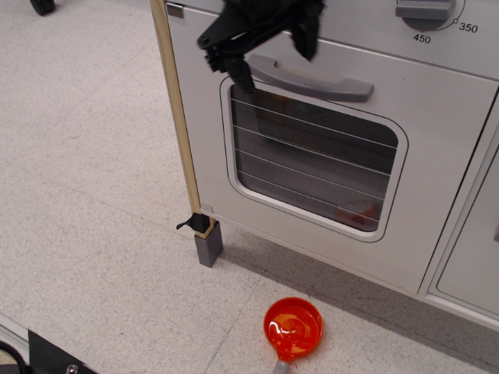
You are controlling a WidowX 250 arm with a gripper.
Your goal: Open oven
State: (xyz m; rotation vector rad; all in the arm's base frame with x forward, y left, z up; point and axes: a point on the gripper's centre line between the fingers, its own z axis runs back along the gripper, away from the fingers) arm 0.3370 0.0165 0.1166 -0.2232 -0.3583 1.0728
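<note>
Open pincer [269, 56] hovering at the oven [437, 164] handle's [309, 78] nine-o'clock end; closing here is risking slipping off.

**What the view hides or cuts off**

The gripper [269, 51] is motion-blurred and runs off the top edge; its fingers seem spread, but the blur leaves that unsure. The left end of the oven [437, 195] handle [316, 78] shows between its fingers. The dial [425, 11] is cropped at the top. The orange ladle [293, 328] loses its handle at the bottom edge. The right cabinet door [475, 269] is cut off.
</note>
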